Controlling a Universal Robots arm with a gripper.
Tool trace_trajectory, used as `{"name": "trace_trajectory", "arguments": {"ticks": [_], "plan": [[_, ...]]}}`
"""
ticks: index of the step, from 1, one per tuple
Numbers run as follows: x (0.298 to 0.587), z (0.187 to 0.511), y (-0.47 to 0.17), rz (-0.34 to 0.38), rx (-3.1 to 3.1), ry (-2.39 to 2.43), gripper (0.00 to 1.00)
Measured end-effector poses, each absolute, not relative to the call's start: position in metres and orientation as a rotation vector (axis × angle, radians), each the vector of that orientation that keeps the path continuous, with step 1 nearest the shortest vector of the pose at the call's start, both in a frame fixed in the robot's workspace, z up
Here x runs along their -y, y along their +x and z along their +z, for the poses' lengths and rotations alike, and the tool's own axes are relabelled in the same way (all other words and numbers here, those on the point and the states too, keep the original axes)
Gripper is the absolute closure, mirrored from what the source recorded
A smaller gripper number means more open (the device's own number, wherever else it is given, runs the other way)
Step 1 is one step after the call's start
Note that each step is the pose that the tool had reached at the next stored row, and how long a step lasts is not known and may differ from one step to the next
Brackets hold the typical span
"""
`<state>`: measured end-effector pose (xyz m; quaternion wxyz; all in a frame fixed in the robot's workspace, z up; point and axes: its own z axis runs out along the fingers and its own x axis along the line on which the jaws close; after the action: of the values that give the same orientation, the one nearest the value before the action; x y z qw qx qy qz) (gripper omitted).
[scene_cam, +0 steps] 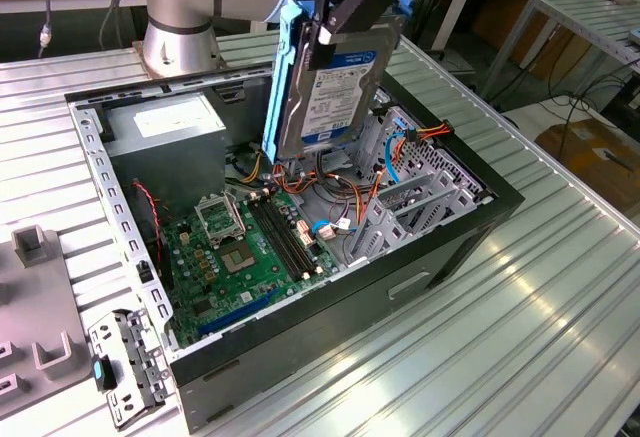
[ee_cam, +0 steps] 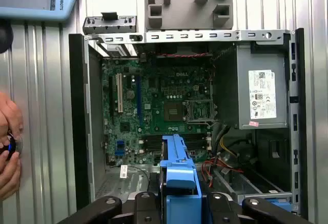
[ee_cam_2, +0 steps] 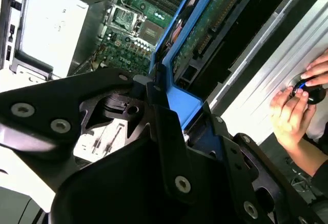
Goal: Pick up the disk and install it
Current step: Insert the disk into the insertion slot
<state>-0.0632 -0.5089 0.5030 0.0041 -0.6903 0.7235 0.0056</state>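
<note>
Gripper sits closed on the blue carrier rail of the disk: likely dense, rigid, shock-sensitive, best held edgewise.

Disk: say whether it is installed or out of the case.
Out. The gripper holds the disk on edge over the open case, not seated in any bay.

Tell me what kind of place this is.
Probably a robotics lab bench: an open computer case on a ribbed aluminium table, the arm's base mounted beside it, the disk held above.
</note>
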Motion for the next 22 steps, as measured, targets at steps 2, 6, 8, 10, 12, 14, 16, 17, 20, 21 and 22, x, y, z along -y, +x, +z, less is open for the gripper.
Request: {"name": "trace_trajectory", "arguments": {"ticks": [2, 6, 8, 10, 12, 14, 16, 17, 20, 21, 22], "plan": [[0.528, 0.502, -0.063, 0.018, -2.267, -2.163, 0.63], [0.537, 0.5, -0.055, 0.017, -2.267, -2.163, 0.63], [0.537, 0.5, -0.046, 0.018, -2.267, -2.163, 0.63], [0.538, 0.498, -0.034, 0.017, -2.267, -2.163, 0.63], [0.54, 0.497, -0.032, 0.017, -2.267, -2.163, 0.63], [0.549, 0.496, -0.031, 0.018, -2.267, -2.163, 0.63], [0.556, 0.495, -0.03, 0.018, -2.267, -2.163, 0.63], [0.558, 0.494, -0.029, 0.018, -2.267, -2.163, 0.63], [0.56, 0.494, -0.026, 0.017, -2.267, -2.163, 0.63], [0.56, 0.494, -0.024, 0.018, -2.267, -2.163, 0.63], [0.56, 0.494, -0.022, 0.018, -2.267, -2.163, 0.63]]}}
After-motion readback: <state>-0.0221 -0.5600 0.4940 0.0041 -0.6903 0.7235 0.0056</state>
